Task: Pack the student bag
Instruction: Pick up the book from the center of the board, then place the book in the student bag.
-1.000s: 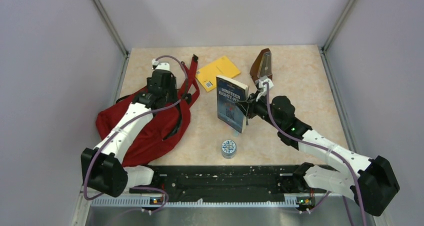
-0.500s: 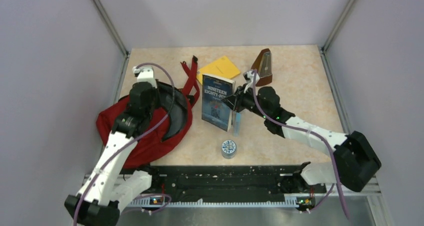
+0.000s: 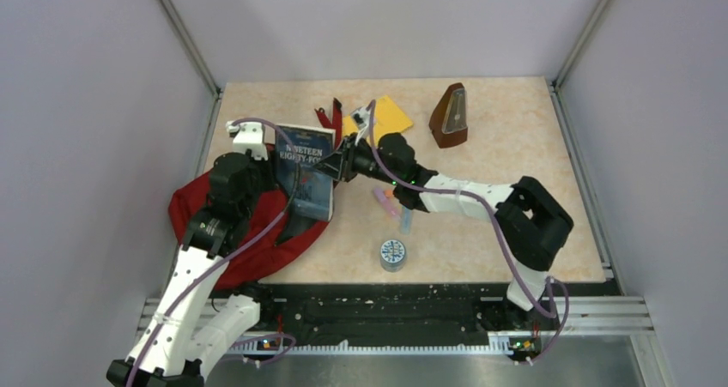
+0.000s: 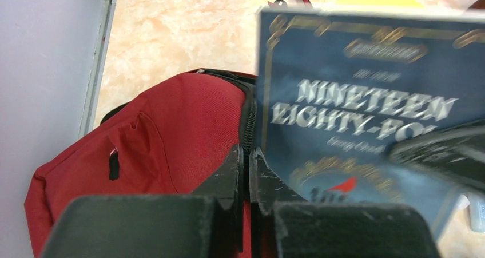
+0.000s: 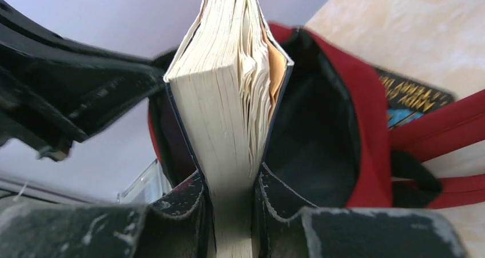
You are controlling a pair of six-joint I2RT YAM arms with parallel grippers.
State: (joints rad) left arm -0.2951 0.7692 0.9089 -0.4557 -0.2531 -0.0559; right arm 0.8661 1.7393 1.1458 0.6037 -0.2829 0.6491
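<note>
Left arm (image 3: 225,190) and book (image 3: 306,168) hide much of student bag (image 3: 183,208); book's title half-covered.

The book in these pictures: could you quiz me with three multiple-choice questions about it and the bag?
1. Where is the book?
A. lying flat by itself
B. held by the right pincer at the mouth of the red backpack
C. fully inside the backpack

2. What colour is the book's cover?
A. dark blue
B. green
C. white

3. What state is the backpack's main compartment in?
A. zipped shut
B. turned inside out
C. open

Answers:
1. B: the right wrist view shows the pincer clamped on the book's page edge, with the bag's mouth right behind it.
2. A: the left wrist view shows a dark blue cover with pale lettering.
3. C: its dark inside shows, and the left pincer is shut on its zipper edge.
</note>
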